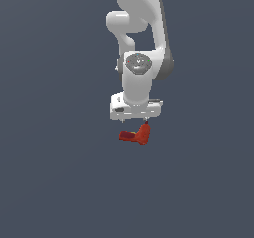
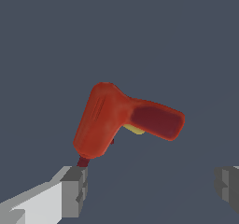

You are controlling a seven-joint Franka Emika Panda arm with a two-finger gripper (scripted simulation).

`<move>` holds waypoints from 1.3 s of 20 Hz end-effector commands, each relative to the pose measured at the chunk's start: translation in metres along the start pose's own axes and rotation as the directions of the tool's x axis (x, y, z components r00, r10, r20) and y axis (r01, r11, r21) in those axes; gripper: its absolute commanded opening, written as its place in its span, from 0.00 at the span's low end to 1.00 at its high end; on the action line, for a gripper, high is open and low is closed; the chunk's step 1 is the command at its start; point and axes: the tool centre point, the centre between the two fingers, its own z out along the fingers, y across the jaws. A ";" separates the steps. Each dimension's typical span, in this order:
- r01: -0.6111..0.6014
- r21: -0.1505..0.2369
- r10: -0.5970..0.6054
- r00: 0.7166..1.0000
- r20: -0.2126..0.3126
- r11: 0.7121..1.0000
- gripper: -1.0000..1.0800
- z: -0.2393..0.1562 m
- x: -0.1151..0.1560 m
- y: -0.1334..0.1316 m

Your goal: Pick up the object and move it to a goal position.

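Observation:
The object [image 1: 135, 134] is a small red L-shaped item lying on the dark grey floor just below the white hand in the exterior view. My gripper [image 1: 134, 120] hangs above and a little to one side of it, pointing down. In the wrist view the object [image 2: 121, 118] shows a wide lumpy body, a darker stubby handle and a small yellow patch between them. My gripper [image 2: 151, 190] is open, its grey fingertips [image 2: 74, 190] spread wide. The object's narrow dark end sits close to one fingertip; whether they touch I cannot tell. Nothing is held between the fingers.
A flat, uniform dark grey floor [image 1: 54, 172] extends all around. The white arm [image 1: 141, 43] rises above the hand toward the top of the exterior view. No other objects or edges show.

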 end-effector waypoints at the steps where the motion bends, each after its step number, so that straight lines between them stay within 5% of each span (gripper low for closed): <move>1: 0.012 0.000 -0.012 1.000 0.003 1.000 1.00 0.001 0.000 0.000; 15: 0.236 0.000 -0.235 0.971 0.049 0.972 1.00 0.017 0.007 0.008; 26: 0.509 0.033 -0.509 0.854 0.103 0.860 1.00 0.038 0.015 0.018</move>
